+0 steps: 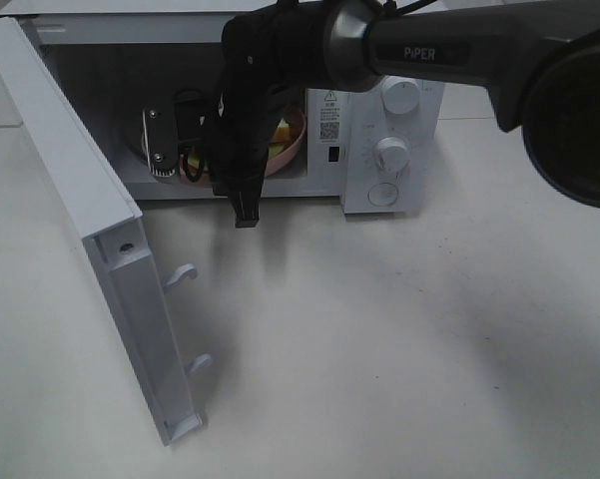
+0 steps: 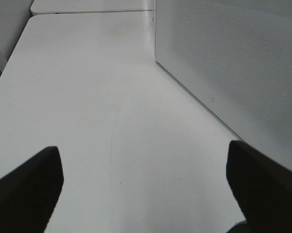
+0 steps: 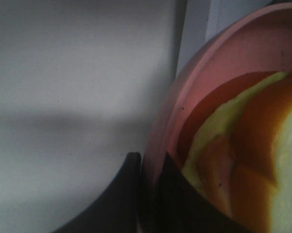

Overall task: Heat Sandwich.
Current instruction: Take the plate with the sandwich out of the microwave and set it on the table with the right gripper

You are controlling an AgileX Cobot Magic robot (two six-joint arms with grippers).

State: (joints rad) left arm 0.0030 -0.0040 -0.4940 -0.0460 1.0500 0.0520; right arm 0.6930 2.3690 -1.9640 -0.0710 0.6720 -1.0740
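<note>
A white desk (image 1: 399, 339) is seen under soft, even light, with blurred shadows cast across it. A second white desk (image 2: 87, 6) is butted against its far edge in the left wrist view, and a dark gap is seen beside it.

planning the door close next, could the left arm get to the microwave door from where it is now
Probably yes. The left fingers are spread wide over bare table, with the white door just beside them and nothing between. The right arm is busy inside the microwave.
</note>
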